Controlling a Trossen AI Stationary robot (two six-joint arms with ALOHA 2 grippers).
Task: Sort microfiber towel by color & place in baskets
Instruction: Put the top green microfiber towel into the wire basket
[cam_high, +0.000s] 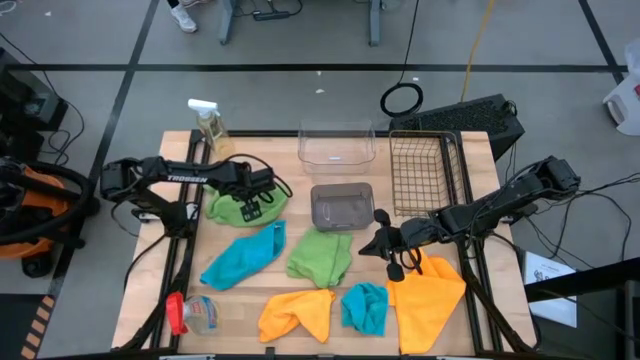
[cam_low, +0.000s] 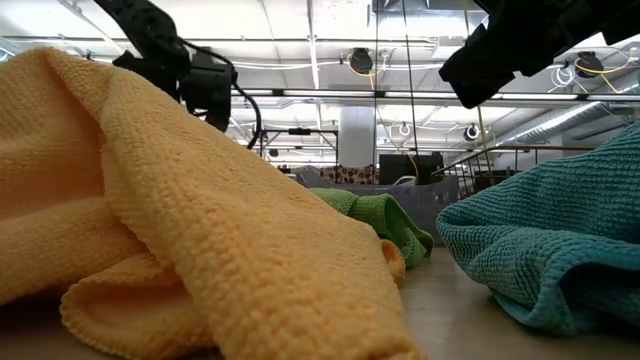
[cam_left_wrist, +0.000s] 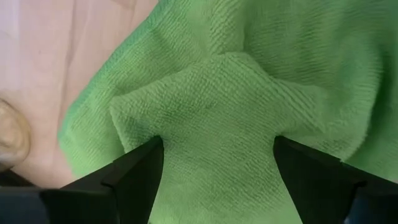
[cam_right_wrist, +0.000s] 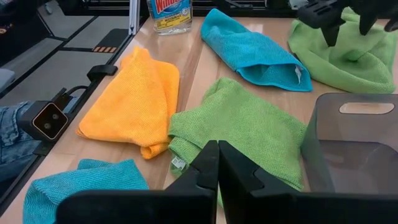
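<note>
Microfiber towels lie spread over the wooden counter (cam_high: 150, 270), none of them in a basket. One lime green towel (cam_high: 232, 208) is bunched at the counter's left side, and the left claw (cam_high: 252, 207) sits right down on it with its fingers (cam_left_wrist: 134, 174) spread wide, a raised fold of green cloth standing between them but not pinched. A turquoise towel (cam_high: 243, 257) lies just in front of that green one, stretched out on a slant. The second green towel (cam_high: 322, 255) lies in the middle, just in front of the smoky grey tub (cam_high: 342, 206) and touching its near wall. Along the front edge are an orange-yellow towel (cam_high: 297, 313), a crumpled second turquoise towel (cam_high: 365, 307) just beside it, and the larger orange-yellow towel (cam_high: 428, 297) at the right.

The right claw (cam_high: 396, 263) is pressed fully closed with nothing in it, hanging over the counter between the grey tub and the right orange towel, near the middle green towel.

Behind the grey tub stands the clear plastic tub (cam_high: 337, 145), and to its right the dark wire-mesh basket (cam_high: 423, 172); all three look empty.

A spray bottle with a white trigger (cam_high: 209, 122) stands at the back left corner, and a second bottle with a red cap (cam_high: 190, 313) stands upright at the front left.
</note>
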